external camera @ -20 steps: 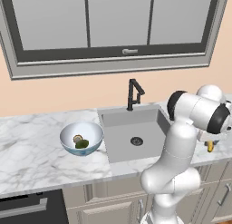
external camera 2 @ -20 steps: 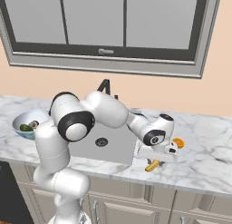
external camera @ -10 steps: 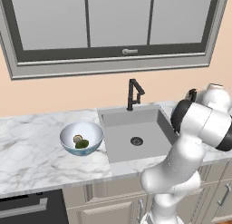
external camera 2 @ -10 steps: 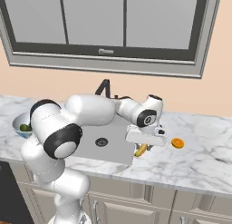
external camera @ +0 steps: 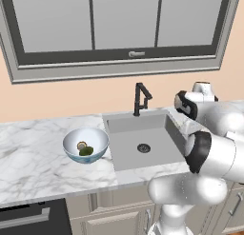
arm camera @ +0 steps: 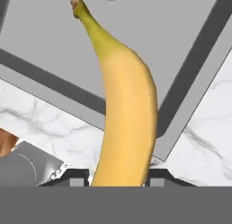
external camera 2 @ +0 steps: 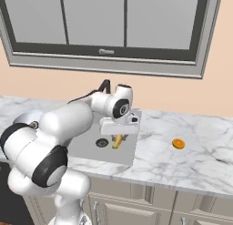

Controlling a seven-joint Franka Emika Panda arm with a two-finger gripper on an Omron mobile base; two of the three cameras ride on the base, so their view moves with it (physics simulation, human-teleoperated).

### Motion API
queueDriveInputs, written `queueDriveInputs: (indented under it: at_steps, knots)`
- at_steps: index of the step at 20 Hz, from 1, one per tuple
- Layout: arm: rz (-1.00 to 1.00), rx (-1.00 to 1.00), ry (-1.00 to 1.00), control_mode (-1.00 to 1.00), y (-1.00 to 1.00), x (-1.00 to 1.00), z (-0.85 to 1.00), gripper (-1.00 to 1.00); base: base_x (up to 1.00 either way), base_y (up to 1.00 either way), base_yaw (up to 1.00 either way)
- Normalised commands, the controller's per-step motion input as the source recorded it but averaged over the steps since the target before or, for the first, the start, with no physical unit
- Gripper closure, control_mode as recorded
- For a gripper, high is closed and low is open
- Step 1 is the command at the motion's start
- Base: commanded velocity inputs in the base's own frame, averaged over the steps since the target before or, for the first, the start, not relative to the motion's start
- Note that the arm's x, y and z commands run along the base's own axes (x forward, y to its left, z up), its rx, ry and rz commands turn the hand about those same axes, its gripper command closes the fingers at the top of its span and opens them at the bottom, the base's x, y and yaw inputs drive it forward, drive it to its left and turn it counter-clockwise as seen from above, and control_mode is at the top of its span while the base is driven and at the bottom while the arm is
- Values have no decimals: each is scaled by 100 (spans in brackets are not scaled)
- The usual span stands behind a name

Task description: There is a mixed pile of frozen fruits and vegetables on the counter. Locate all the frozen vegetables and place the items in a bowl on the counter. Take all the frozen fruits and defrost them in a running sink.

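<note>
Hanging from the gripper (external camera 2: 118, 138) over the right side of the sink (external camera 2: 93, 149), the yellow banana (arm camera: 124, 114) points its stem end toward the dark drain (external camera 2: 102, 143), the two fingers clamped on its other end. The orange fruit (external camera 2: 178, 143) lies on the counter (external camera 2: 191, 160), well to the right of the basin. Left of the sink, the bowl (external camera: 86, 144) holds the green vegetable (external camera: 86, 151) and the mushroom (external camera: 81, 145). The black faucet (external camera: 140, 98) stands behind the basin.

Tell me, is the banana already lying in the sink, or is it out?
Out. The banana sits between the gripper fingers, held above the sink near its right edge, not resting on the basin floor.
</note>
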Motion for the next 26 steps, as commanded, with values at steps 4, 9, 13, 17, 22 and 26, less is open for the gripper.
queueDriveInputs:
  at_steps: [4,9,13,17,22,26]
  knots:
    - [7,-2,0,-100,100,45,-25,100,0,0,0]
    - [4,-4,0,-100,87,93,-72,100,0,0,0]
    - [10,-5,-10,-100,48,64,-70,100,0,0,0]
    - [1,-1,-17,-100,8,18,-37,100,0,0,0]
    - [0,0,-12,-100,1,14,-42,100,0,0,0]
    - [0,0,-9,-100,2,11,-53,100,0,0,0]
